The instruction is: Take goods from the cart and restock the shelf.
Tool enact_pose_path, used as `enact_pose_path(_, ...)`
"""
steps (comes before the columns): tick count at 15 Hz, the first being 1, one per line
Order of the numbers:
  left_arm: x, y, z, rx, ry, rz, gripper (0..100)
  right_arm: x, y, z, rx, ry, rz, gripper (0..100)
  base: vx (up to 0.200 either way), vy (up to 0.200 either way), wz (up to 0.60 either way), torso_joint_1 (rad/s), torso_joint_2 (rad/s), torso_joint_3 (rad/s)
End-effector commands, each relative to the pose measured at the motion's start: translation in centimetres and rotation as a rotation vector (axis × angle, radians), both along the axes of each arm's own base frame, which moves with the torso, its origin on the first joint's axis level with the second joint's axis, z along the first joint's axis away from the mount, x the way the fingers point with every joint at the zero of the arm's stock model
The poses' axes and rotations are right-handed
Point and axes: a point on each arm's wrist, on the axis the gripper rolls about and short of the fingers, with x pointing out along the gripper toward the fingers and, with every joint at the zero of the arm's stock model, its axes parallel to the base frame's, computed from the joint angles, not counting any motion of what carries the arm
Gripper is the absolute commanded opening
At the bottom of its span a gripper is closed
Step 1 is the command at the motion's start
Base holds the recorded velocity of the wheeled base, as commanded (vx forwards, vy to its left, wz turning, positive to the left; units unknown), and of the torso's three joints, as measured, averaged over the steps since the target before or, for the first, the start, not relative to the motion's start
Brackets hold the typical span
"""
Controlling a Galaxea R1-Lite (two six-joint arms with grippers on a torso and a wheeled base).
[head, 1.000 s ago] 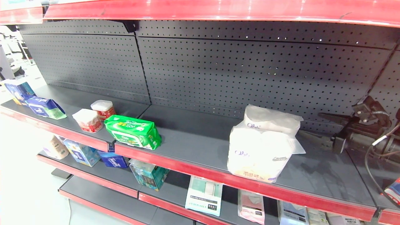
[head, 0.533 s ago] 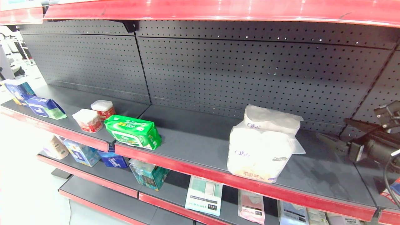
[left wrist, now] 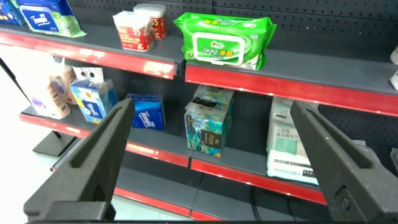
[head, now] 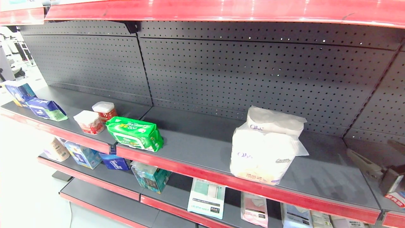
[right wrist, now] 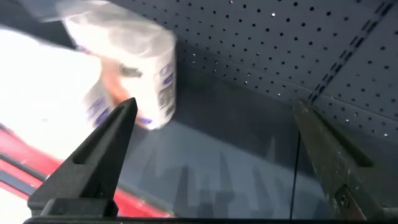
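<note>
Over the last second the right gripper (right wrist: pixel 216 106) drew back from just beside the white tissue pack (head: pixel 265 148) to the far right edge of the head view, where it appeared blurred above the shelf (head: pixel 196 142). The pack itself stayed where it was. It stood upright on the grey middle shelf, right at the red front lip, well apart from the gripper. The right gripper's two dark fingers were spread wide with nothing between them. Its wrist view looked past them at the pack and the perforated back wall (head: pixel 253 72).

The left gripper (left wrist: pixel 212 104) was also spread wide and empty, held out in front of the shelving and facing the lower shelves.

Further left on the same middle shelf lay a green wipes pack (head: pixel 135 133), flat and near the front lip. Just to its left stood two small red-and-white tubs (head: pixel 89 122), one behind the other and close together. At the far left end of that shelf were two blue packs (head: pixel 46 109).

On the shelf below sat a teal box (head: pixel 150 179), a dark blue pack (head: pixel 114 163) and a light blue box (head: pixel 83 155). Flat white packets (head: pixel 206 198) showed lower down toward the right.
</note>
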Motion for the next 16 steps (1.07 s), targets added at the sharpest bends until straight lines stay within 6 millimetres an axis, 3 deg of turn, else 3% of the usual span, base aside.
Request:
enact_pose_path(1,0.0,0.0,0.0,0.0,0.0,0.001,100,-4.6,0.5,-0.2,-0.003,-0.106,0.005,100,0.0,0.0,0.0,0.0,0.0,0.0)
enact_pose_path(6,0.0,0.0,0.0,0.0,0.0,0.001,100,-7.8,0.6,0.6,-0.025,-0.208,-0.021,100,0.0,0.0,0.0,0.0,0.0,0.0)
enact_pose_path(9,0.0,0.0,0.0,0.0,0.0,0.001,100,-9.7,0.4,-1.0,0.011,-0.137,-0.156,100,0.0,0.0,0.0,0.0,0.0,0.0)
enact_pose_path(10,0.0,0.0,0.0,0.0,0.0,0.001,100,-10.1,0.4,-1.2,0.012,-0.132,-0.153,100,0.0,0.0,0.0,0.0,0.0,0.0)
enact_pose_path(14,0.0,0.0,0.0,0.0,0.0,0.001,100,-14.1,0.9,-5.3,0.018,-0.101,-0.132,100,0.0,0.0,0.0,0.0,0.0,0.0)
enact_pose_path(16,0.0,0.0,0.0,0.0,0.0,0.001,100,-14.2,1.0,-5.9,0.045,-0.072,-0.128,100,0.0,0.0,0.0,0.0,0.0,0.0)
